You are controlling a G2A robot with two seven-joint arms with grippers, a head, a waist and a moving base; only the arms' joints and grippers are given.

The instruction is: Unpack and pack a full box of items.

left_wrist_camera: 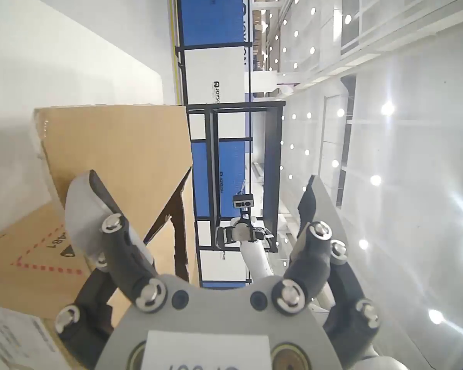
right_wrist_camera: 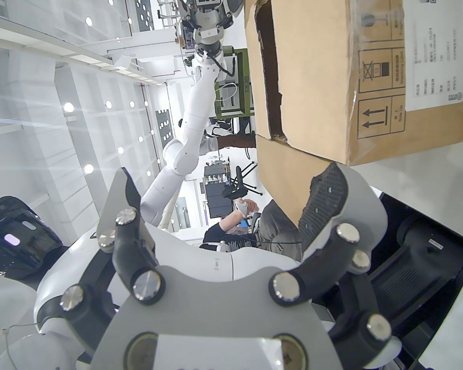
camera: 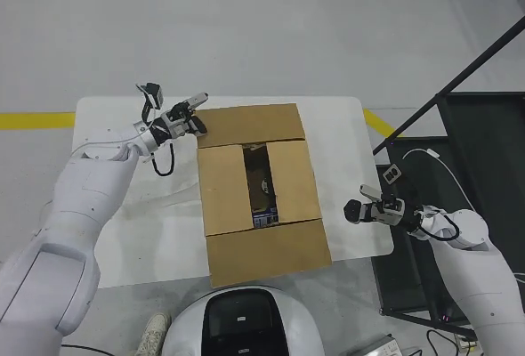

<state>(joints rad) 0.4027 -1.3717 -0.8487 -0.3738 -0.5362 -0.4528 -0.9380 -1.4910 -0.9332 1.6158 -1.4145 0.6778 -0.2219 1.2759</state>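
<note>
Plainly, the left claw and right claw both gape wide, empty. The cardboard box sits on the smooth white tabletop, with a flap corner just beside the left claw. Tugging that thin corrugated flap could crease it or skid the box. The contents, possibly small cartons, look dim.

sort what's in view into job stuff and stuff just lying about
Job: cardboard box, items inside it, left gripper, right gripper.
Lying about: table, black rack, yellow floor line.
</note>
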